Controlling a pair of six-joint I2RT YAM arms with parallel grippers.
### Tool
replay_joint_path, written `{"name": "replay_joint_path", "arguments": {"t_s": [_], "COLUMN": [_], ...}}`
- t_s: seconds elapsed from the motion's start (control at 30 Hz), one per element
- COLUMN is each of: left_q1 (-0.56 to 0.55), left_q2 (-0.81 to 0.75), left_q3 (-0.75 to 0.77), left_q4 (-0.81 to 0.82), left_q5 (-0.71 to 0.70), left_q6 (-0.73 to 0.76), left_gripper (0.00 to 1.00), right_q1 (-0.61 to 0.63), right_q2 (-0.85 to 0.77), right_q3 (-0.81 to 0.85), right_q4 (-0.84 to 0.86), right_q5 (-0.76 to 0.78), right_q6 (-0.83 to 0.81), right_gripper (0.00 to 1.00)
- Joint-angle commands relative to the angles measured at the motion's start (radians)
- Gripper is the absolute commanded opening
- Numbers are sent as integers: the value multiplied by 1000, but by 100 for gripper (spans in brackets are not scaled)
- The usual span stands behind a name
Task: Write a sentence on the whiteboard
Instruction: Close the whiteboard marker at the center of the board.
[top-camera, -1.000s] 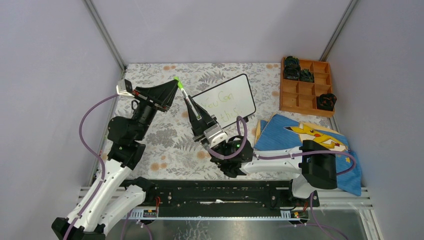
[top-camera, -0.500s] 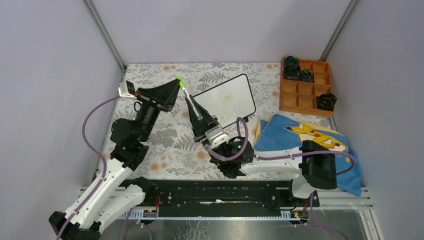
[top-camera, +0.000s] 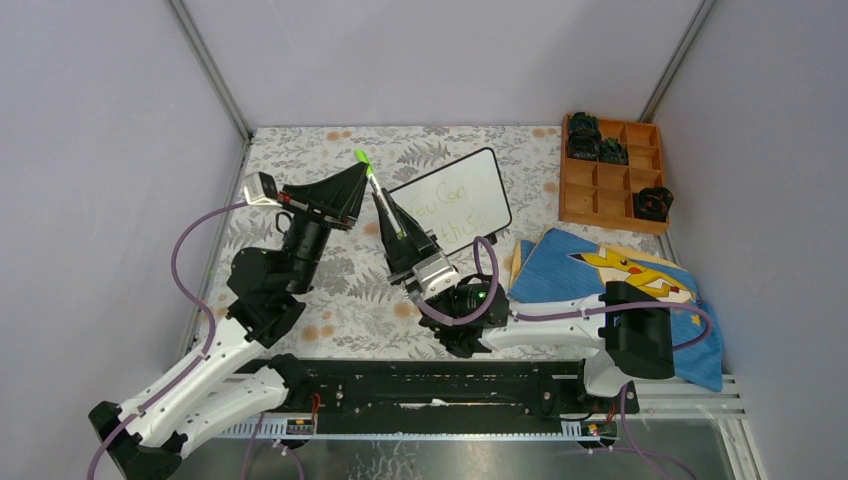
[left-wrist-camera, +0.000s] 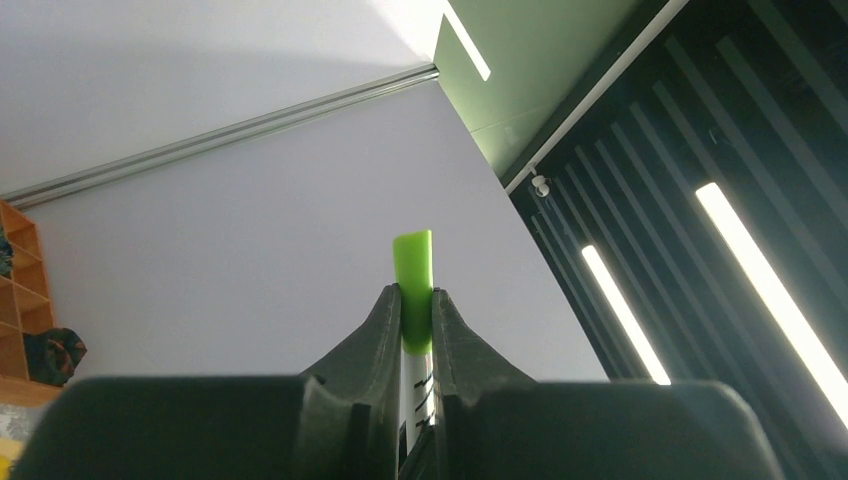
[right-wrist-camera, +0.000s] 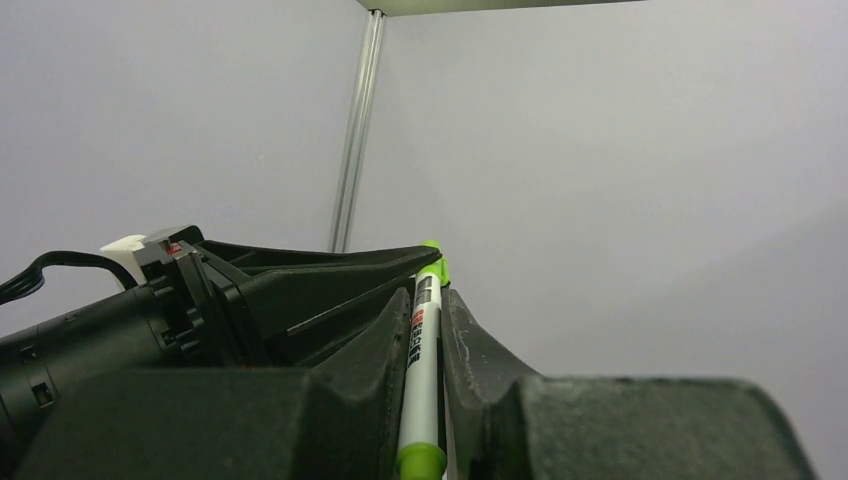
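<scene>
The whiteboard (top-camera: 482, 172) stands tilted at the table's middle back, with the light-green sentence (top-camera: 447, 212) "You Can" over a partly hidden second line. A white marker (top-camera: 384, 205) with a green cap (top-camera: 362, 157) points up and left of the board. My right gripper (top-camera: 386, 203) is shut on the marker's barrel (right-wrist-camera: 424, 350). My left gripper (top-camera: 360, 174) comes from the left and is shut on the marker's green capped end (left-wrist-camera: 413, 280). In the right wrist view the left gripper's fingers (right-wrist-camera: 330, 275) meet the marker's tip. In the right wrist view the right gripper (right-wrist-camera: 428, 300) shows.
A wooden compartment tray (top-camera: 600, 200) with black parts stands at the back right. A blue cloth (top-camera: 560, 275) with a yellow cartoon figure (top-camera: 625, 268) lies at the right. Grey walls with metal posts enclose the floral table cover (top-camera: 340, 290).
My left arm has moved slightly right and its fingers have stayed closed on the marker's green end. The marker and my right gripper have barely moved.
</scene>
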Motion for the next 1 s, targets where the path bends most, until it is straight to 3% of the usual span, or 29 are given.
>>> {"name": "replay_joint_path", "arguments": {"t_s": [0.0,0.33,0.57,0.97], "left_q1": [-109,-110,-111,-110], "left_q2": [12,-25,-40,-49], "left_q3": [-47,-56,-49,-13], "left_q4": [-58,-79,-81,-89], "left_q5": [242,169,151,142], "left_q6": [64,83,112,177], "left_gripper": [0,2,45,90], "right_q1": [-20,-20,-20,-17], "right_q2": [30,6,-15,-95], "right_q3": [67,50,28,-55], "right_q4": [76,77,77,76], "right_q5": [-21,-31,-44,-52], "right_q6": [21,28,27,70], "right_gripper": [0,0,0,0]}}
